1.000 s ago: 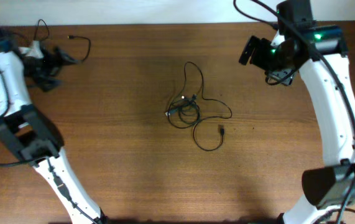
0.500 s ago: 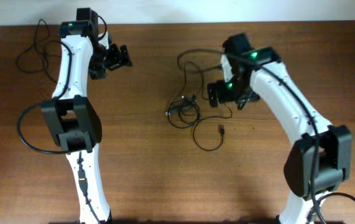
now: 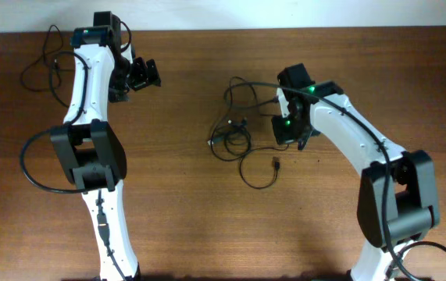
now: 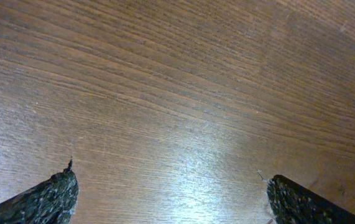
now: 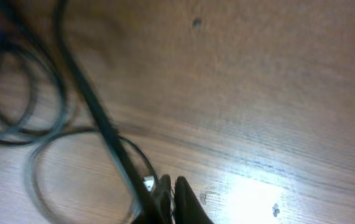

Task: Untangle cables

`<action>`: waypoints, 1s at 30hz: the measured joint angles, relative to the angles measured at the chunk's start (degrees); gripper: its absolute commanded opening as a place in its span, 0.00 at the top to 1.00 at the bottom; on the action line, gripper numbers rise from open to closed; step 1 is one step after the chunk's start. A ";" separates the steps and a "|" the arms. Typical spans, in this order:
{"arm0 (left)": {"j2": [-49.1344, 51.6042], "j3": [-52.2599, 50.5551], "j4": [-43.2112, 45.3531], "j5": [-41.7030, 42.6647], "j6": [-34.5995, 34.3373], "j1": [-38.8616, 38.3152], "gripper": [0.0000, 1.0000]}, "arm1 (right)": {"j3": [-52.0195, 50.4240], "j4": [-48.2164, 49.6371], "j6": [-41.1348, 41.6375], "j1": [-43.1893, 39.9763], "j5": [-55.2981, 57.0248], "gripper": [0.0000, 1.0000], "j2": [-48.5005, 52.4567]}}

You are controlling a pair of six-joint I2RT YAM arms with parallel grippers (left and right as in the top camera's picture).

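A tangle of thin black cables (image 3: 230,139) lies mid-table, with one loop reaching up (image 3: 242,87) and another down to a small plug (image 3: 276,162). My right gripper (image 3: 283,133) sits low over the strand just right of the knot. In the right wrist view its fingers (image 5: 172,185) are shut. A blurred black cable (image 5: 96,115) runs diagonally against the left finger, beside a small white connector (image 5: 148,183), and nothing shows between the tips. My left gripper (image 3: 142,74) hovers far left of the tangle, open (image 4: 168,186) over bare wood.
The brown wooden table (image 3: 168,203) fills the overhead view. A loose black cable loops at the back left corner. The table's far edge meets a pale wall (image 3: 207,12).
Both arms swung in from the table's outer edges. In the last half second the right gripper slid slightly right along the strand and closed. The left gripper stayed open.
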 measured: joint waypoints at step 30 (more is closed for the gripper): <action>-0.96 0.00 -0.31 44.33 36.46 -1.11 0.01 | 39.80 2.64 17.99 0.00 -0.07 0.96 -26.60</action>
